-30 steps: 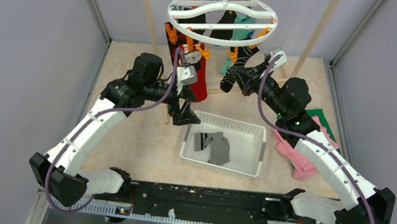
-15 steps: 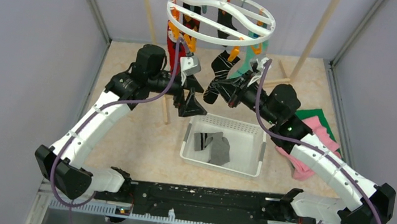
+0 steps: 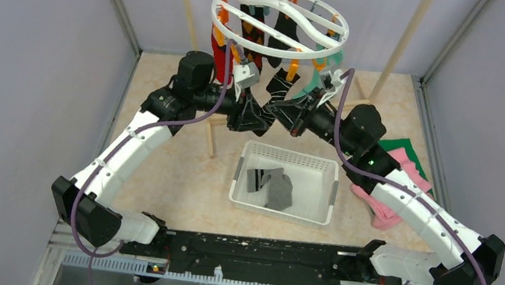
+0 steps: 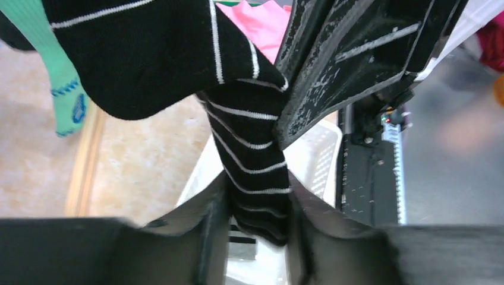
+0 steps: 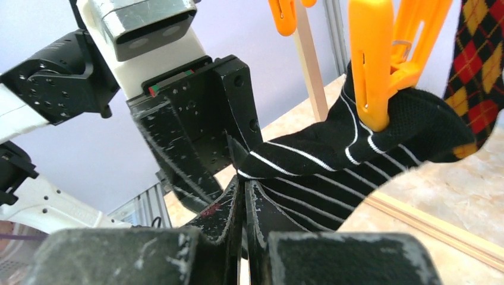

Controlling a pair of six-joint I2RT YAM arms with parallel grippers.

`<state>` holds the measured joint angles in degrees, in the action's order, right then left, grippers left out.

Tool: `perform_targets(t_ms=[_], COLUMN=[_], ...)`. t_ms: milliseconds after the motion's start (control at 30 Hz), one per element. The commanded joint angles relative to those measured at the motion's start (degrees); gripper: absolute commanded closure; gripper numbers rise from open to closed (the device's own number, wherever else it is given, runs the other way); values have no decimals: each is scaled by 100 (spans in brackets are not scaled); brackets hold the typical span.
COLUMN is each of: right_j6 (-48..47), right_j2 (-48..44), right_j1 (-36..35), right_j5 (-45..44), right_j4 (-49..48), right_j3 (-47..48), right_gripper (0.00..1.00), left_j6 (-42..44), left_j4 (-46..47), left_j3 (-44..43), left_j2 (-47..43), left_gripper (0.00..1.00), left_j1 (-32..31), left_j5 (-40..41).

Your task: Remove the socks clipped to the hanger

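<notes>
Right wrist view shows the orange clip [image 5: 369, 59] pinching the striped sock [image 5: 333, 172]. Left gripper [image 4: 255, 219] and right gripper [image 5: 243, 196] clamp it. Beige tabletop [image 3: 166, 168], lilac walls [image 3: 28, 49].

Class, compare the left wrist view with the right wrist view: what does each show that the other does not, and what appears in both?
Only the left wrist view shows the white basket below, a teal sock hanging at the left and a pink cloth. Only the right wrist view shows the orange clip holding the striped sock, the argyle sock beside it and a wooden rack post. Both show the black striped sock, held between the fingers of the left gripper and the right gripper.
</notes>
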<state>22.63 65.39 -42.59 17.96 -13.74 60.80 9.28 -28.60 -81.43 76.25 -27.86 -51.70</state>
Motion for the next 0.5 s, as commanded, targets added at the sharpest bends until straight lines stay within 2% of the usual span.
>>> perform_targets(t_ms=[0, 67, 133, 367, 467], right_j6=[151, 127, 89, -351, -407], right_j2=[34, 51, 38, -412, -544], right_j1=[-43, -41, -41, 54, 439], right_j5=[173, 167, 132, -206, 159], right_j4=[-145, -26, 118, 956, 1340], right_j3=[456, 522, 557, 668, 836], right_gripper=[100, 99, 93, 54, 43], left_j6=[-174, -229, -285, -221, -206], left_j4=[569, 650, 709, 558, 504], left_j3=[0, 34, 62, 112, 153], left_j2=[4, -2, -30, -150, -213], left_gripper=[73, 89, 100, 100, 100], left_j1=[11, 9, 11, 11, 11], left_j5=[-132, -45, 90, 250, 281])
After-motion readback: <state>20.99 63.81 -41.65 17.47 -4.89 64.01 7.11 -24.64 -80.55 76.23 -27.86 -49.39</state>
